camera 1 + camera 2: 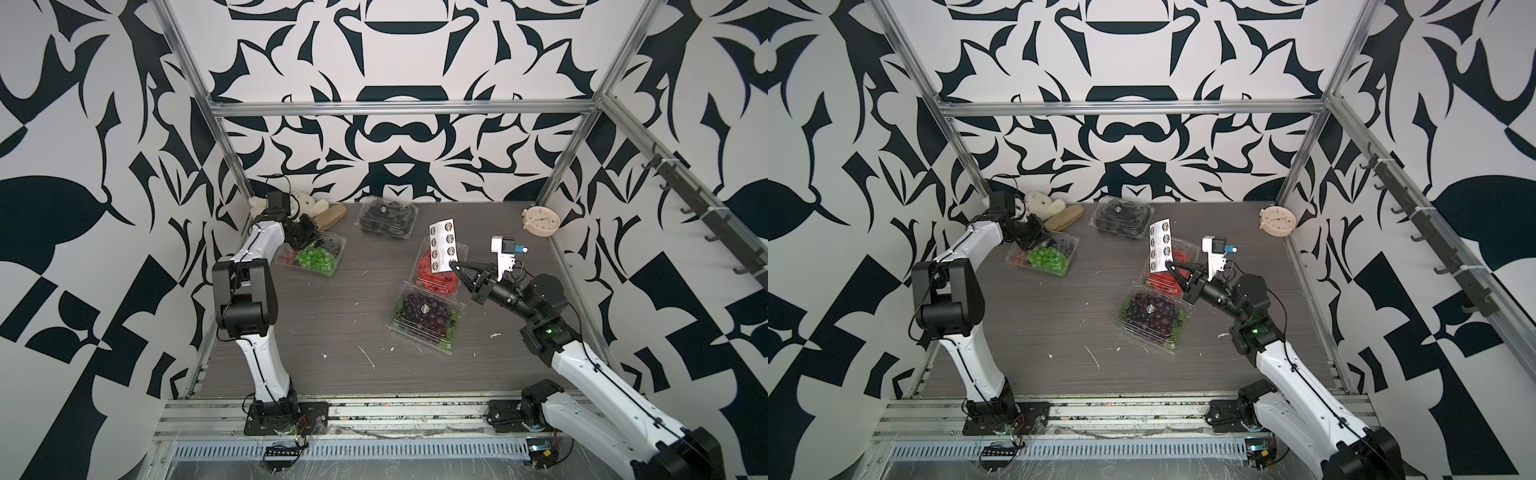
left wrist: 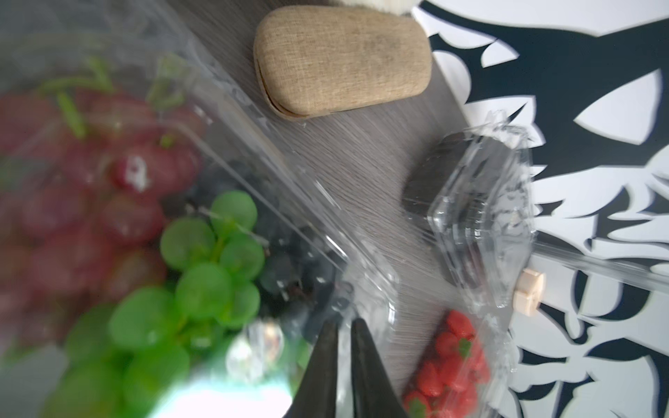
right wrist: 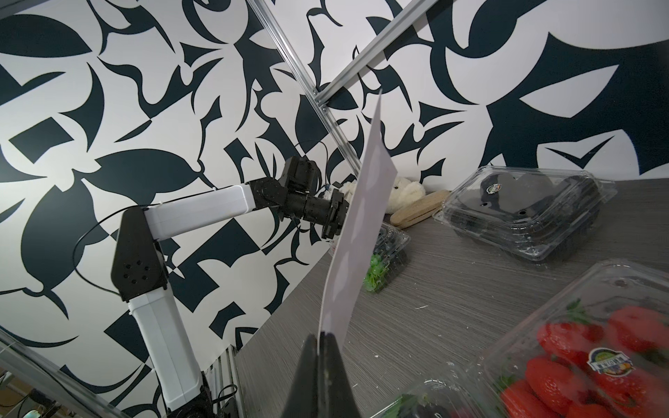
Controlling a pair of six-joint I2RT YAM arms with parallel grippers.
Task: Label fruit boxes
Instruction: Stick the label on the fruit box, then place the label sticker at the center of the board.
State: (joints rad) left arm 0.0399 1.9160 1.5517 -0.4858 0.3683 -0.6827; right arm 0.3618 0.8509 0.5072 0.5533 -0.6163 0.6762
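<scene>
1. Your right gripper (image 1: 454, 265) is pinching the lower edge of the sticker sheet (image 1: 442, 243). Its jaws are closed flat on the paper and are holding it upright in the air.
2. Your left gripper (image 2: 344, 325) is showing a narrow gap between its jaws, with nothing visible inside. It is hanging directly over the mixed fruit box (image 1: 320, 262), tips at the lid's edge.
3. The strawberry box (image 1: 440, 282) is lying right beneath the right gripper's tips. The dark grape box (image 1: 424, 322) is sitting just beside that gripper, toward its arm's base. The black berry box (image 1: 388, 222) is resting well beyond the sheet, between your 2 grippers.
4. Those 3 boxes are each carrying a round label (image 1: 425, 308) on the lid, so I am judging 3 of 4 done.
5. A shiny round patch (image 2: 253, 347) is sitting on the mixed box's lid, just beside the left tips. It is looking like the 4th label, but it is too blurred to tell.
6. If it is stuck down, you are only facing a retreat and putting the sheet down. If not, 1 more peel and press is waiting.
</scene>
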